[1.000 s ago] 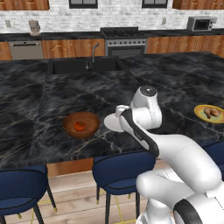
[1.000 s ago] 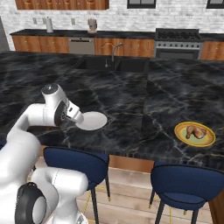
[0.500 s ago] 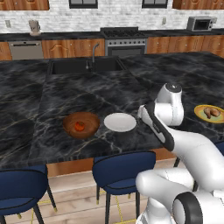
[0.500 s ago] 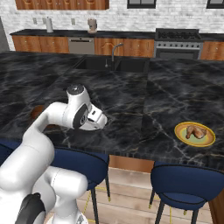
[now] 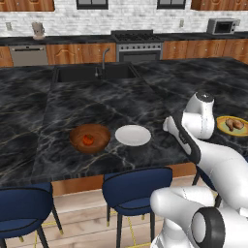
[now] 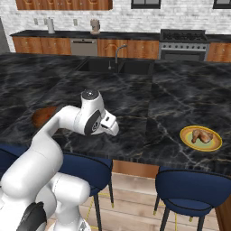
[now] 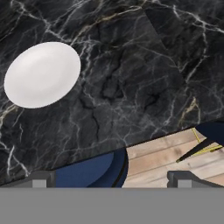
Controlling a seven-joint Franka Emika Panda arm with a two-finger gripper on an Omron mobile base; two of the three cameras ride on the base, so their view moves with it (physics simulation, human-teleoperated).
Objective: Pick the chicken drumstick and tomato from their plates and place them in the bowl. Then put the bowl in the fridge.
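Black marble island counter point(image 5: 97, 106), sink point(image 5: 92, 72) with faucet point(image 5: 103, 58) toward 12 o'clock, stove point(image 5: 138, 44) behind, microwave point(image 5: 223, 25) at 2 o'clock, blue stools point(image 5: 133, 186) at 6 o'clock

White glossy arm point(image 5: 213, 160), rounded tube links, dark grey/black joint bands between segments. Big round joint cap, white disc with dark grey ring, at 5 o'clock in left base view; another at 7 o'clock in right base view. Grey cap on top of wrist link. Black stripe along forearm. Fingertips point(image 7: 41, 179) small, dark grey, blocky, at 7 and 5 o'clock in hand view.
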